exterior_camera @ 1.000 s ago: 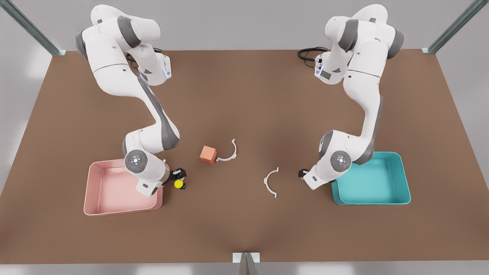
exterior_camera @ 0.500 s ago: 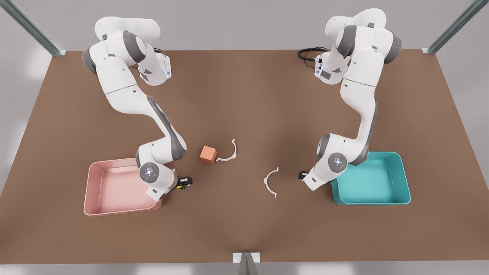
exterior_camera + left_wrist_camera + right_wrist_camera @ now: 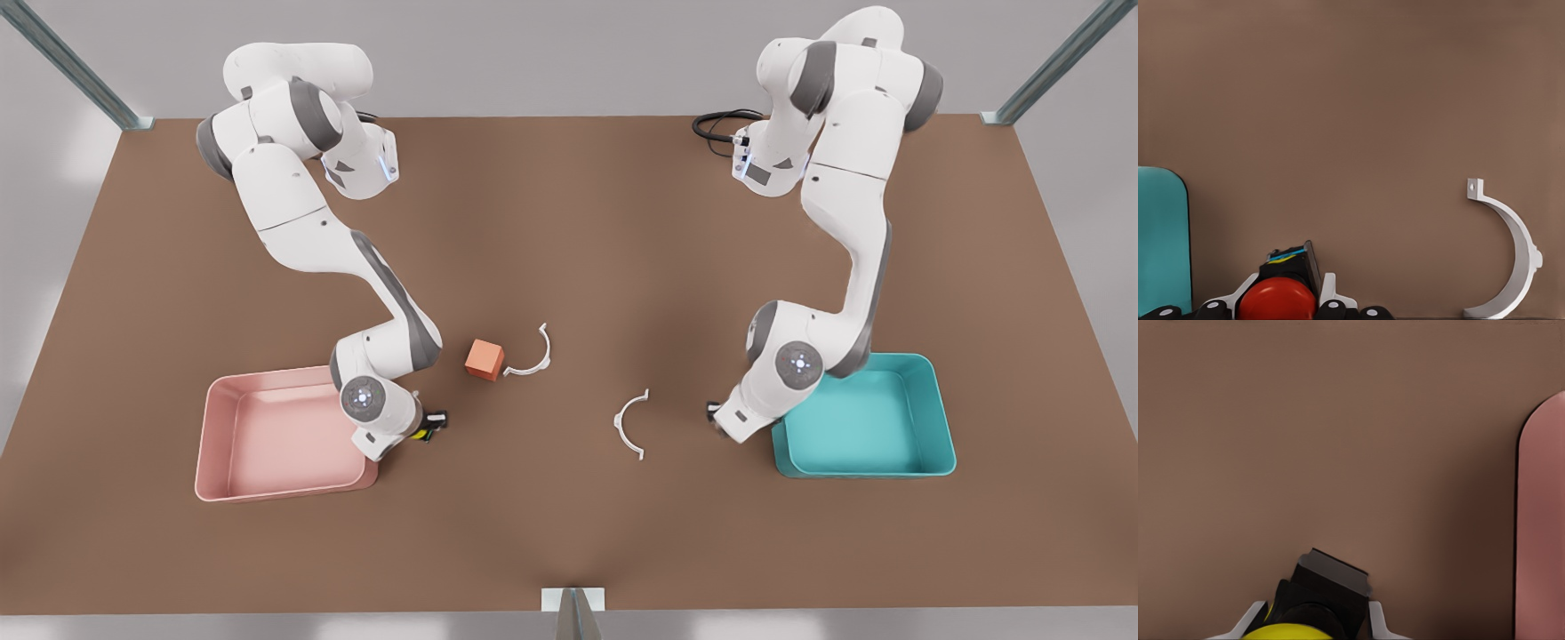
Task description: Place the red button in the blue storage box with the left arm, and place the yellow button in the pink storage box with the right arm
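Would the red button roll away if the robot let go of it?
Probably not far. The red button has a round cap, but it sits on a boxy black base with flat sides, so it would likely tip over and stop. It looks small and hard, so it is likely light and stiff. The left tool has a finger on each side of it.

The pink storage box (image 3: 267, 440) sits toward the tabletop's (image 3: 569, 222) near-left corner in the front view, the blue storage box (image 3: 867, 418) near-right, the cube (image 3: 484, 359) and two clamps (image 3: 532, 353) (image 3: 629, 425) between.
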`<state>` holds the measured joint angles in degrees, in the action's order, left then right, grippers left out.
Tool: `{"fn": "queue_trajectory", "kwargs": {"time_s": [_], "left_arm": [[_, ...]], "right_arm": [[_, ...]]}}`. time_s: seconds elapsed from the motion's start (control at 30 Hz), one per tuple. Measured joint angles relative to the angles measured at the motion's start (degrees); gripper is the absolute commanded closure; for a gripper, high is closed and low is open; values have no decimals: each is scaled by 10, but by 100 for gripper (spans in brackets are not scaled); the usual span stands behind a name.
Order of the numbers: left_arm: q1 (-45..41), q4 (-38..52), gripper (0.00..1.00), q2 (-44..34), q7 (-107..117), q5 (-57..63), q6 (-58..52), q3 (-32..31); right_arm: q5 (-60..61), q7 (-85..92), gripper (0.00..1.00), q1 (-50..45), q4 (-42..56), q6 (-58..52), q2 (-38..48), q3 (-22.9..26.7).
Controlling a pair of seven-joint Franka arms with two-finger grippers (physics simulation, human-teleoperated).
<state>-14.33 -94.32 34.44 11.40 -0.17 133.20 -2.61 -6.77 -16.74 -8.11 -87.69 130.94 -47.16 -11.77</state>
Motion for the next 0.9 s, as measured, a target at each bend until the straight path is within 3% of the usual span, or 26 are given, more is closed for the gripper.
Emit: {"fn": "queue_trajectory", "kwargs": {"time_s": [0.17, 0.37, 0.4, 0.43, 0.47, 0.6, 0.77, 0.83, 0.9], "left_arm": [[80, 0, 48, -84, -26, -7, -75, -1], [163, 1, 47, -59, -101, -23, -128, 0], [166, 2, 42, -44, -112, -24, -132, 0], [167, 2, 18, -31, -123, -25, -134, 0], [168, 2, 0, -18, -133, -26, -135, 1], [167, 4, 0, -8, -170, -30, -139, 0], [144, 118, 0, -79, -179, -34, -227, -9], [145, 129, 0, -153, -178, -32, -277, -8], [147, 133, 0, -211, -178, -30, -327, -2]], "right_arm": [[3, -7, 56, 0, 2, 10, 1, 0], [7, -6, 57, 7, 1, -1, 79, -7], [7, -5, 57, 18, -11, -5, 97, -12], [7, -3, 57, 40, -24, -9, 112, -28], [7, -1, 57, 67, -36, -13, 124, -46], [7, 21, 57, 153, -89, -23, 168, -64], [6, 62, 54, 202, -108, -27, 150, -60], [-1, 75, 46, 209, -111, -24, 128, -58], [-13, 85, 4, 215, -110, -19, 114, -57]]}}
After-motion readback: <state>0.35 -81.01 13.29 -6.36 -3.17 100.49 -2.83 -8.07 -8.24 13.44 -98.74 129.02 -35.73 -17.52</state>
